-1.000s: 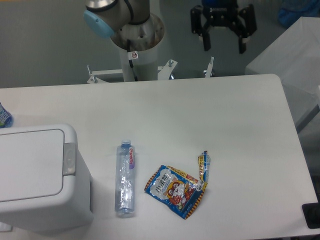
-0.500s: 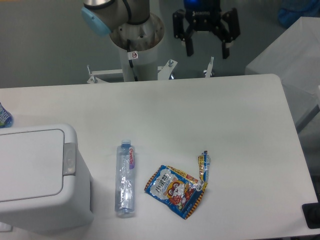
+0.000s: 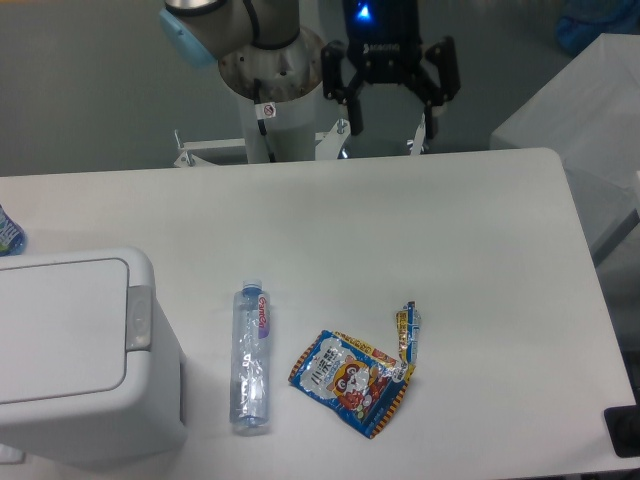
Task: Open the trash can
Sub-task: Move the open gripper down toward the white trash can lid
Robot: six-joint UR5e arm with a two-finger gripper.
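Observation:
The trash can (image 3: 70,350) is a big boxy white bin at the table's lower left corner, lid flat and closed. Its small grey push tab (image 3: 139,318) sits on the lid's right edge. My gripper (image 3: 392,126) hangs above the table's far edge, top centre, well away from the bin. Its two black fingers are spread wide with nothing between them.
A clear plastic bottle (image 3: 251,356) lies on the table just right of the bin. A colourful snack wrapper (image 3: 358,375) lies further right. The robot base (image 3: 272,75) stands behind the far edge. A grey surface (image 3: 580,110) sits at the right.
The gripper has travelled left and slightly toward the front along the back of the table, staying open. The bin, bottle and wrapper have not moved.

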